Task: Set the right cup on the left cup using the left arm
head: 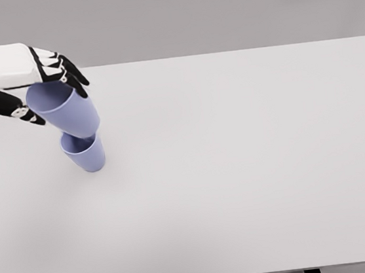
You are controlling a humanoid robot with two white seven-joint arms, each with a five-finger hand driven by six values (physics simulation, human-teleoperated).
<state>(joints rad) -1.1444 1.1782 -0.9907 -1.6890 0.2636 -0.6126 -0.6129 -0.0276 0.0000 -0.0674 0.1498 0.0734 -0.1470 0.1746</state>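
Fingers of the left hand (44, 83) clasp the carried cup (66, 109), tilted, its base at the mouth of the standing cup (85, 153) on the table (252, 168). Carrying looks done; seating and letting go remain.

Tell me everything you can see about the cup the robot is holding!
The held cup is a plain lilac-blue tumbler, smooth like plastic, with no handle. It is wide at the open rim and narrower at the base. The left hand grips it near the rim, black fingers over the top edge. It hangs tilted over the table's far left, its base right at the mouth of the second cup; whether it has entered cannot be told.
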